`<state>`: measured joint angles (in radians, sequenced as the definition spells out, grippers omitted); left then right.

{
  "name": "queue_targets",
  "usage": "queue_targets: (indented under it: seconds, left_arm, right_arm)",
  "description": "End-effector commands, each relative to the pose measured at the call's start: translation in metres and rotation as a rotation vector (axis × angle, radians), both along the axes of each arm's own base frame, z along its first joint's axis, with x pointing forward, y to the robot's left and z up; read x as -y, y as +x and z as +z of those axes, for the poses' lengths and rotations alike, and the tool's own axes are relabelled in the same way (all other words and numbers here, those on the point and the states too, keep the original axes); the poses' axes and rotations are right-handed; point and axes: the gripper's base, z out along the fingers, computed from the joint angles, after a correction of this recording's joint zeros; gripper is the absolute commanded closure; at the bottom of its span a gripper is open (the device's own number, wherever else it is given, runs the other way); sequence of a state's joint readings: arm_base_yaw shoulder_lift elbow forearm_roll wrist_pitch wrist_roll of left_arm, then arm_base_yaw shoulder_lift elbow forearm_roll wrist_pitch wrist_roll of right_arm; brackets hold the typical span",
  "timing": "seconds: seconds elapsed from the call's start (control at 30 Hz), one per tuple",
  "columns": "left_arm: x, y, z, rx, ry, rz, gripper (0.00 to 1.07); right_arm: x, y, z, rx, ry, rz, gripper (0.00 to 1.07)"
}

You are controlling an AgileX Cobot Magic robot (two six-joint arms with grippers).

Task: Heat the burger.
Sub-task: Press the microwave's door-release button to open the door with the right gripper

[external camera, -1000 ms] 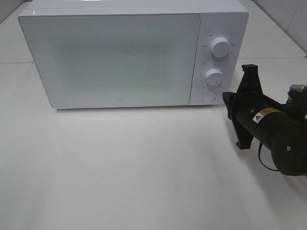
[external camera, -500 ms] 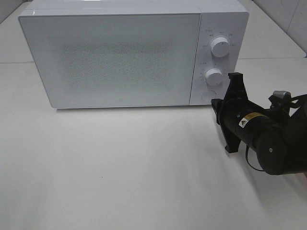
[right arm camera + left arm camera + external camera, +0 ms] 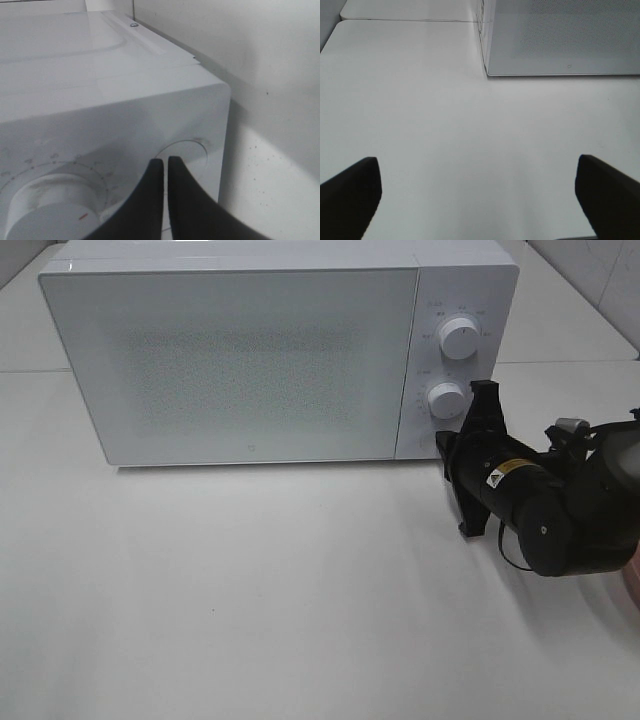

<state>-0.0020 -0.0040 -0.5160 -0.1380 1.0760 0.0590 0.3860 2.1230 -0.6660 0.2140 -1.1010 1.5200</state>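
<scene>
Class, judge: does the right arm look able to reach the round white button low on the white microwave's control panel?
Probably yes. The shut right gripper has its tips close in front of the round white button, with nothing between them; the white dial stands clear to one side.

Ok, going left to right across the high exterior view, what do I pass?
Microwave door → control panel → right arm. The shut right hand overlaps the panel's lower corner, but I put it last in the order.

Microwave in all three: high frontal overview, left wrist low across table, right wrist close-up.
</scene>
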Motion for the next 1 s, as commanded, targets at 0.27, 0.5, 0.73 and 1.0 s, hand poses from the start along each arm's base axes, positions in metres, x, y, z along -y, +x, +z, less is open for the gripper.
queue_targets:
  seconds: [0.27,0.5,0.73,1.0]
  left_arm:
    - [0.0,-0.003,0.001,0.019,0.0,-0.002,0.09]
    - [0.0,-0.003,0.001,0.019,0.0,-0.002,0.09]
    - [0.0,-0.003,0.001,0.019,0.0,-0.002,0.09]
    - [0.0,-0.003,0.001,0.019,0.0,-0.002,0.09]
  right_arm:
    - [-0.005,0.016,0.001,0.024,0.012,-0.003,1.07]
    - [0.001,0.022,0.005,0.053,-0.011,-0.083,1.07]
    - [0.004,0.035,0.023,0.217,0.005,-0.159,1.07]
    - [0.007,0.048,0.041,0.356,0.034,-0.257,1.07]
